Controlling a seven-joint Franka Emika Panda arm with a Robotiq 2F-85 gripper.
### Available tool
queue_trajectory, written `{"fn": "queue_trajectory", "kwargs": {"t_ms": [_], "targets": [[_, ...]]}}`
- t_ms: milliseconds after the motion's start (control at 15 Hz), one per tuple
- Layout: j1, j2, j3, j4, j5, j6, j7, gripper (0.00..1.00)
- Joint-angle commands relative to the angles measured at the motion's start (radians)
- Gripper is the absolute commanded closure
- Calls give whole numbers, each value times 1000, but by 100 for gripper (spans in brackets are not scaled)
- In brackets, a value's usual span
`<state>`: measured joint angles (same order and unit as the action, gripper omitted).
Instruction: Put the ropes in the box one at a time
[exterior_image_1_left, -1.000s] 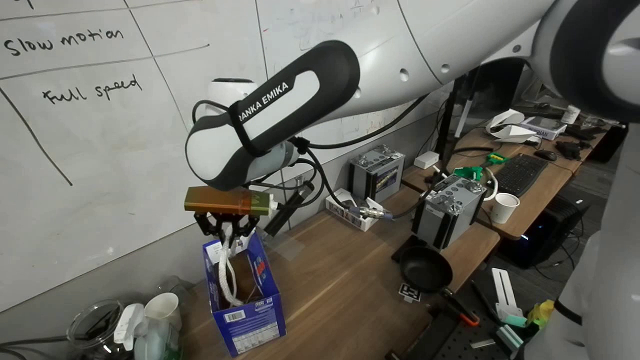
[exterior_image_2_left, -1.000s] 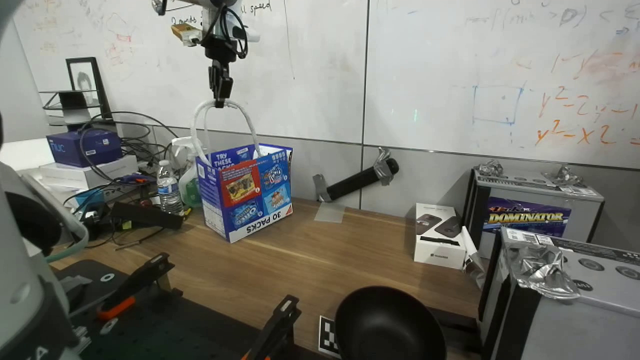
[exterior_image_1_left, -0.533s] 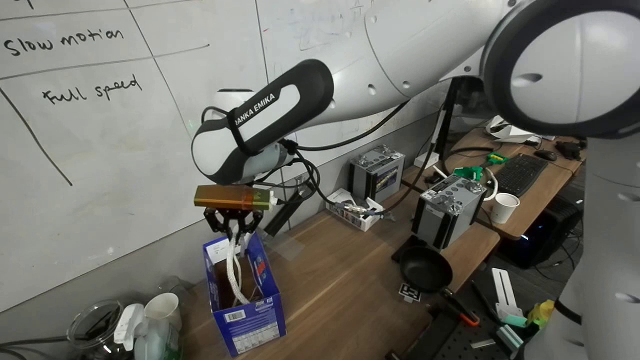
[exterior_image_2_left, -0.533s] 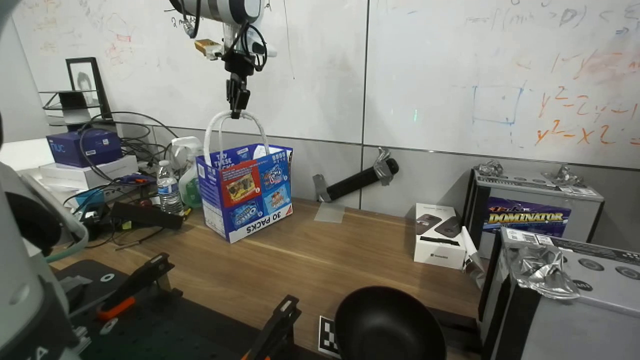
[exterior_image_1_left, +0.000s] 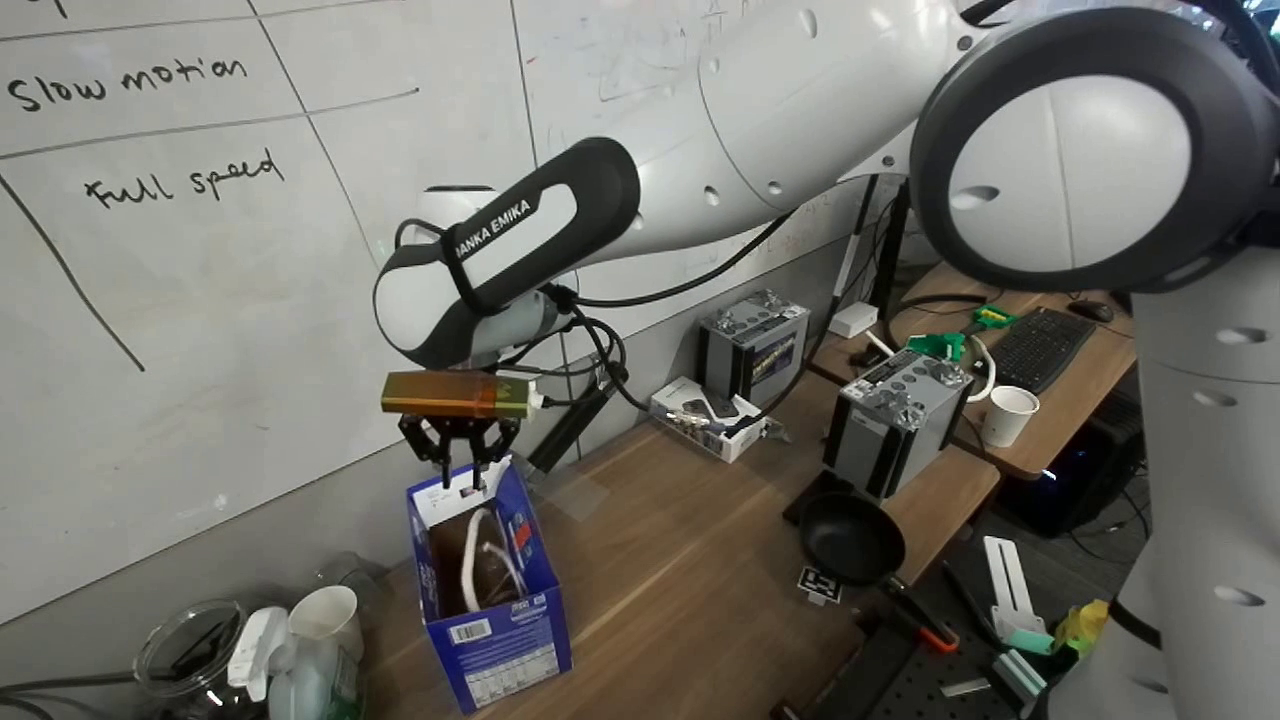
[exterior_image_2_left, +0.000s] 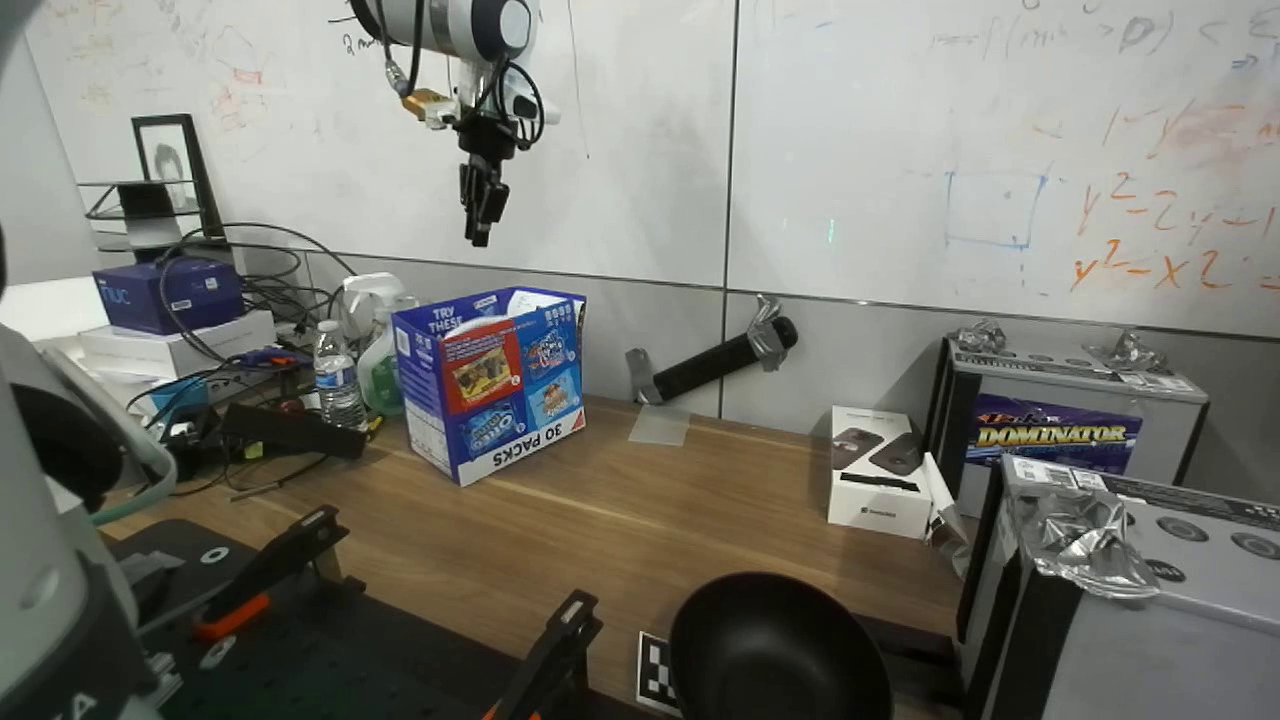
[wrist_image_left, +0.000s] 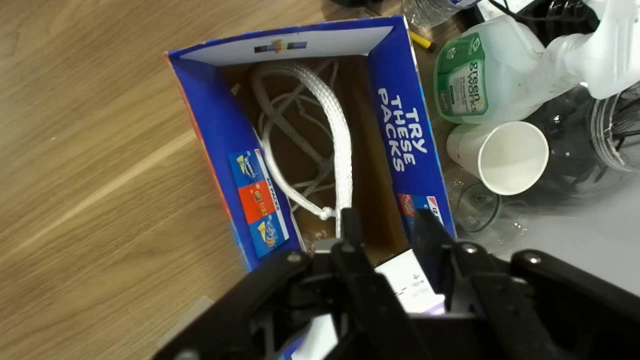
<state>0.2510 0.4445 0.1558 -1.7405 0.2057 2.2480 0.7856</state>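
Thick white braided rope (wrist_image_left: 343, 150) lies looped inside the blue rectangular cardboard box (wrist_image_left: 422, 175), likely light, soft, springy, hard to damage, probably best pinched at its arched bend; black two-finger gripper (exterior_image_1_left: 462, 485) hangs above, jaws apart, holding nothing.

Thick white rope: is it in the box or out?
In. From above, the wrist view shows the thick white rope looped inside the box.
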Motion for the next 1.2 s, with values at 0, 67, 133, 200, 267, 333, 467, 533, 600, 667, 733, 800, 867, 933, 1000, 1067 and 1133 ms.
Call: {"fn": "queue_trajectory", "kwargs": {"t_ms": [0, 67, 133, 200, 267, 333, 467, 533, 600, 667, 733, 800, 867, 933, 1000, 1067, 1133], "targets": [[24, -3, -15, 34, -31, -33, -11, 32], [29, -11, -16, 27, -42, -36, -14, 25], [30, -21, -13, 18, -52, -47, -28, 19], [35, -45, -13, -7, -74, -62, -42, 10], [39, -78, -15, -39, -97, -90, -57, 4], [43, -107, -15, -66, -127, -117, -74, 0], [46, -207, -20, -153, -185, -183, -90, 0], [37, -260, -12, -201, -195, -194, -116, 0], [31, -305, -10, -238, -214, -219, -131, 0], [23, -351, -4, -277, -229, -253, -166, 0], [17, -402, -1, -318, -243, -284, -186, 0], [10, -457, 3, -370, -246, -294, -206, 0], [2, -513, 7, -416, -247, -310, -227, 0], [-5, -571, 10, -461, -239, -325, -250, 0], [-9, -630, 15, -510, -240, -330, -266, 0], [-15, -686, 17, -548, -229, -342, -286, 0], [-20, -740, 20, -590, -227, -343, -306, 0]]}}
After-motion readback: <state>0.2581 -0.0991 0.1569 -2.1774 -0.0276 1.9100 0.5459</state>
